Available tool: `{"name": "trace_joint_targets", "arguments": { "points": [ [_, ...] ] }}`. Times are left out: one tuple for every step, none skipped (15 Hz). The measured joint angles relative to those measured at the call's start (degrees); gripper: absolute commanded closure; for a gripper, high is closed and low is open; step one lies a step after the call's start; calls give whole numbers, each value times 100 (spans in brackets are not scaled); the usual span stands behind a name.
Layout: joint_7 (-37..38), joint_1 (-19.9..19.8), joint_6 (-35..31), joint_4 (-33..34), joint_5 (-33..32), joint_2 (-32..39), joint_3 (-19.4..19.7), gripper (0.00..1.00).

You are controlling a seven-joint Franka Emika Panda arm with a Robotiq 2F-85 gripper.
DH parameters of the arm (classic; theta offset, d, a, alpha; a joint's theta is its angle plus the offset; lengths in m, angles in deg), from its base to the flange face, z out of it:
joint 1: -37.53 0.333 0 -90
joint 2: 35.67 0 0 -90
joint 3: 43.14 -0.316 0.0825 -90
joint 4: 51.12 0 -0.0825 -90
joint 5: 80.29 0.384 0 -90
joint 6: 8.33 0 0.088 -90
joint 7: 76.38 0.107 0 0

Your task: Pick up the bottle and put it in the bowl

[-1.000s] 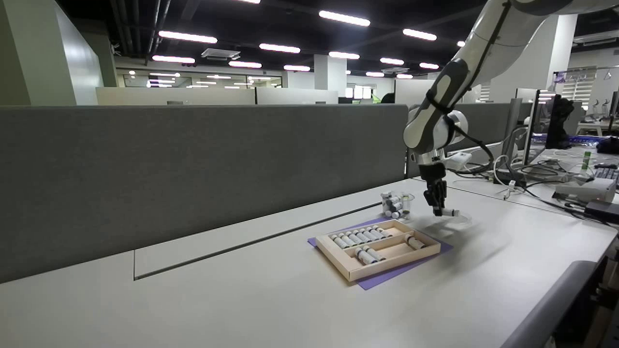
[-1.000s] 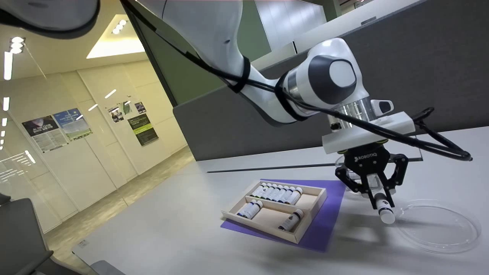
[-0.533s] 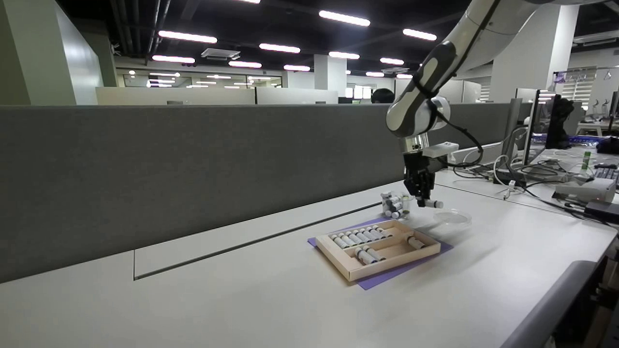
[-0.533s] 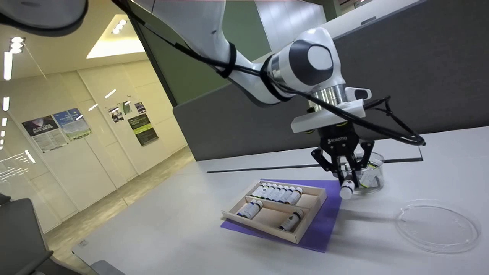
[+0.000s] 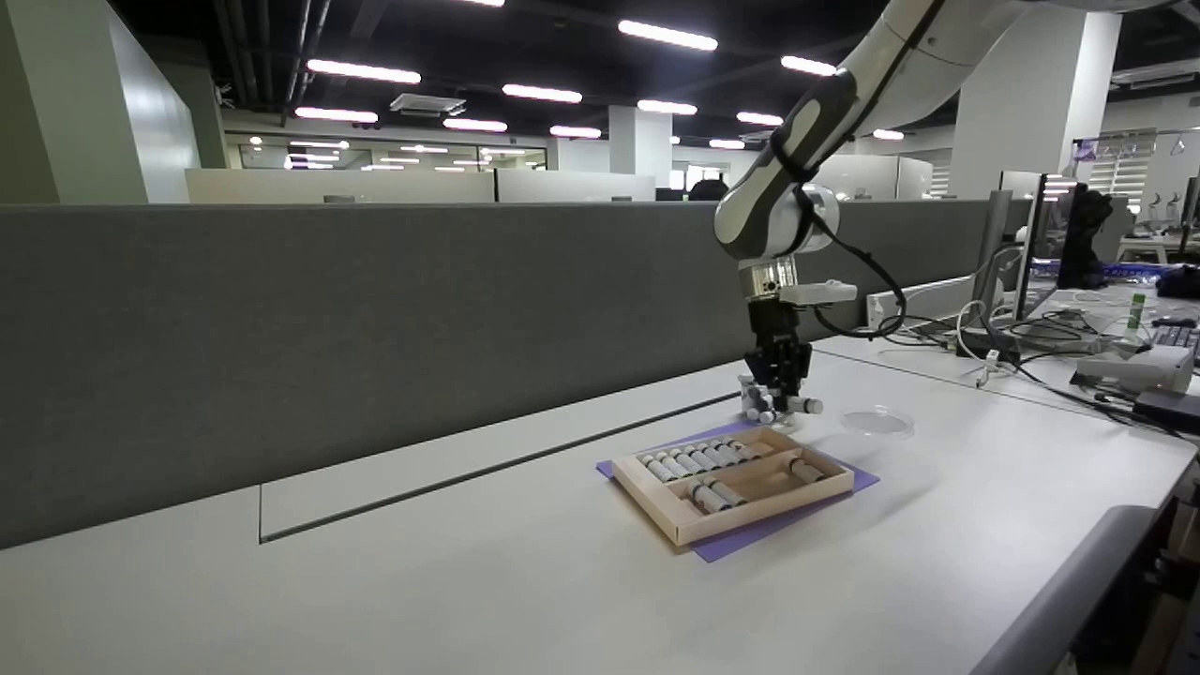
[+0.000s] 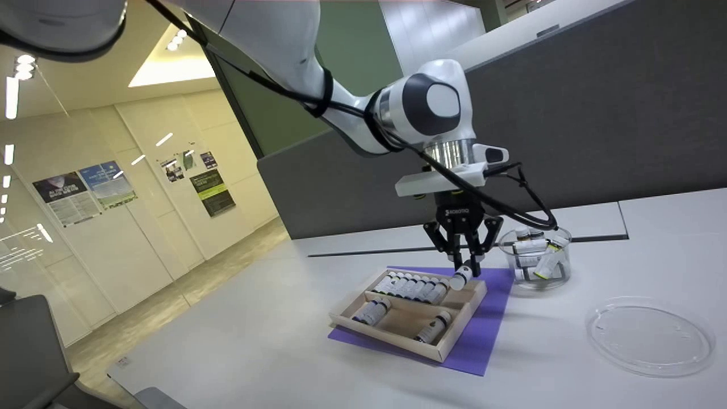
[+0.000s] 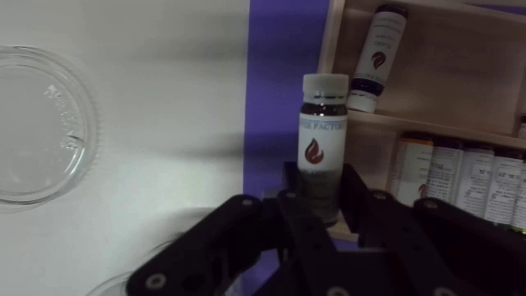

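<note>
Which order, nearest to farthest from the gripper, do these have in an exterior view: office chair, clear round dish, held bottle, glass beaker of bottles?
In an exterior view, from the gripper:
1. Held bottle, in its grasp.
2. Glass beaker, to the picture's right.
3. Clear round dish, farther right and lower.
4. Office chair, at the left edge.

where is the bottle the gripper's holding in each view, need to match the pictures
In an exterior view: bottle right of centre, pictured just above the wooden tray.
In an exterior view: bottle right of centre, overlapping the wooden tray.
Wrist view: bottle slightly right of centre, mid-height.
Shared landmark: the wooden tray.
</note>
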Motion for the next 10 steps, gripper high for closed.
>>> {"name": "trace_joint_targets", "arguments": {
  "points": [
    [0, 27, 2, 0, 14, 31, -25, 95],
    [0, 51, 1, 0, 18, 63, -49, 95],
    [0, 75, -2, 0, 21, 96, -70, 95],
    [-2, 90, -2, 0, 27, 127, -96, 95],
    [-9, 93, -1, 0, 37, 159, -133, 95],
    [-15, 93, 5, 0, 50, 190, -169, 95],
    [-30, 91, 27, 1, 65, 218, -205, 95],
    [-50, 90, 57, 1, 86, 240, -238, 95],
    [-116, 82, 121, 1, 136, 254, -280, 95],
    [-232, 64, 230, 3, 187, 255, -333, 95]
  ]
}}
